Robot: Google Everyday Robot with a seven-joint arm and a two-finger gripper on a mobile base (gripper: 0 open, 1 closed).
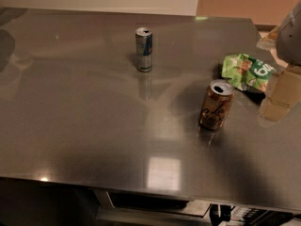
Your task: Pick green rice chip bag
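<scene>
The green rice chip bag (pixel 247 72) lies crumpled on the steel table (pixel 84 126) at the right, showing white lettering and tan chip pictures. My gripper (pixel 281 95) hangs at the right edge of the view, just right of the bag and a little nearer to the camera, well above the table. It holds nothing that I can see. Its grey wrist reaches up to the top right corner.
A brown-gold soda can (pixel 216 105) stands upright just in front and left of the bag, close to it. A slim silver-blue can (pixel 144 49) stands farther back near the middle. The table's front edge runs along the bottom, a wall behind.
</scene>
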